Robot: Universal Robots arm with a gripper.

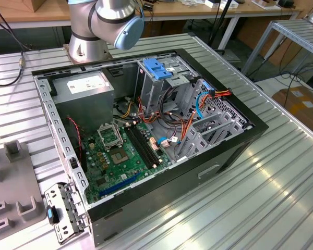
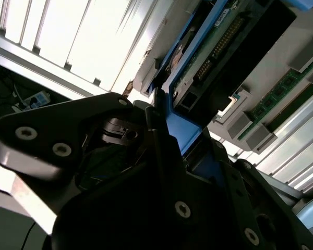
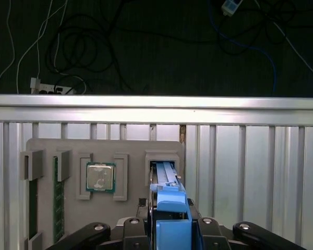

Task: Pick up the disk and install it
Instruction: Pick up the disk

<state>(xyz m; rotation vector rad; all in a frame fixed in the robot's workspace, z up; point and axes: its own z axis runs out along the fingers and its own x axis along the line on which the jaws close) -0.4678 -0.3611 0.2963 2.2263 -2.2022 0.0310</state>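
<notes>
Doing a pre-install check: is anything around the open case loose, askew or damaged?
Not that I can see: a small metal latch door is just swung open on its hinge at a corner of the computer case, at the exterior view's left. Cables sprawl inside. The disk stands on edge in the gripper, looking undamaged.

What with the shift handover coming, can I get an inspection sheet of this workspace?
Surface: ribbed metal table holding an open PC case and grey tray.
Job's things: disk on edge at a tray slot, not yet installed.
Clutter: CPU and memory sticks in the tray.
Gripper: astride the disk.
Cables: wire bundles in the case; power strip on the floor.
Surroundings: wooden benches, cardboard box.
</notes>
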